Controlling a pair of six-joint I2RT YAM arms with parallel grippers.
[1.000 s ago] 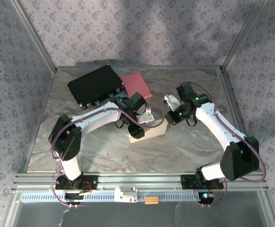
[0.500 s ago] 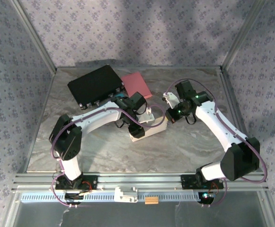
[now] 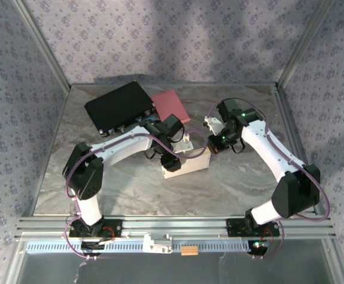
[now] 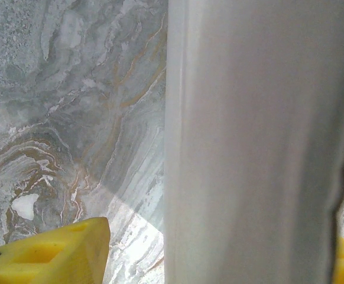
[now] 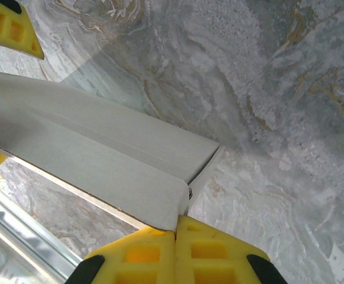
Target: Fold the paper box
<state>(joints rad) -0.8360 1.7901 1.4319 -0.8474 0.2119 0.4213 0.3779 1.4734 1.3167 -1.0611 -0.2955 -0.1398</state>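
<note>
Rightward, bare table (image 3: pixel 243 183) beyond box (image 3: pixel 190 164) edge.

— Is there any writing to read here?
— None that I can make out. The paper box (image 3: pixel 190 164) is plain white, and the pink pad (image 3: pixel 172 105) is plain too.
— And the black case (image 3: pixel 119 106)?
— Small pale marks run along its near edge. They may be labels, but they are too small to read.
</note>
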